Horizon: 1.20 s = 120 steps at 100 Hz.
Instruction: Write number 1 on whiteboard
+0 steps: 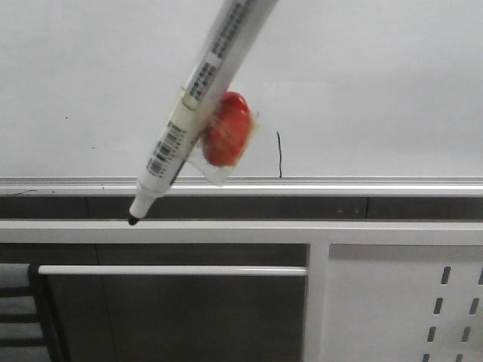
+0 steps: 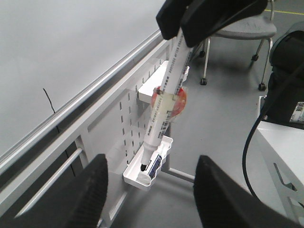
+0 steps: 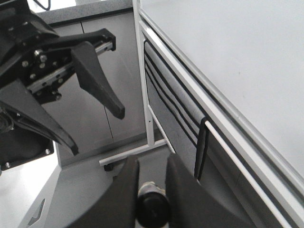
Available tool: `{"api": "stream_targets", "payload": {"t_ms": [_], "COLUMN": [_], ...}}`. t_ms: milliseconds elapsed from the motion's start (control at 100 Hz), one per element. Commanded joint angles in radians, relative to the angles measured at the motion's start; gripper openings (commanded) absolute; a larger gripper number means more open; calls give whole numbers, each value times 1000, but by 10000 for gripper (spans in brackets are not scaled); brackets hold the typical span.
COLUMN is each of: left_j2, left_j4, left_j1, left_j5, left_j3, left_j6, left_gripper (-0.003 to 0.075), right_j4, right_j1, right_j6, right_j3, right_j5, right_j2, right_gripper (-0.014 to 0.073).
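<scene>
Whiteboard [image 1: 113, 68]: carrying the number 1 [image 1: 279, 154], a short stroke just above its bottom rail.
Right gripper [image 3: 151, 190]: clamping the marker [image 1: 198, 98] by its rear end, tip hanging off the board, likely finished.
Left gripper [image 2: 149, 190]: fingers spread wide, holding nothing.

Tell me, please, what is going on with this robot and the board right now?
The right gripper is shut on a marker pen that has a red object taped to its barrel. The pen's uncapped tip points down below the whiteboard, not touching its surface. A short black stroke, the number 1, already stands on the board just above its silver bottom rail. The left gripper hangs open, holding nothing. A small white tray on the perforated panel holds another pen.
</scene>
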Motion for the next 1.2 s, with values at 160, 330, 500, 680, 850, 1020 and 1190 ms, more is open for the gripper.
{"api": "stream_targets", "payload": {"t_ms": [160, 330, 500, 680, 850, 1020, 1190], "left_j2": [98, 193, 240, 266, 281, 282, 312], "left_j4": [-52, -52, -52, -52, -52, -52, -52], "left_j1": [2, 2, 2, 2, 2, 2, 2], "left_j5": [-5, -58, -107, -136, -170, -177, -185], "left_j3": [-91, -121, -185, -208, -208, -208, -208], "left_j6": [43, 45, 44, 45, 45, 45, 45], "left_gripper": [381, 381, 381, 381, 381, 381, 380], "right_j4": [21, 17, 17, 17, 17, 15, 15], "right_j1": [2, 2, 2, 4, 4, 4, 4], "right_j6": [-8, -8, -8, -8, -8, -18, -18], "right_j3": [-82, -97, -97, -107, -143, -166, -166], "right_j5": [-8, -3, 6, 5, 24, 24, 37], "right_j2": [-1, -1, 2, 40, 79, 86, 86], "right_gripper": [-61, -61, -61, -61, -61, -61, -61]}}
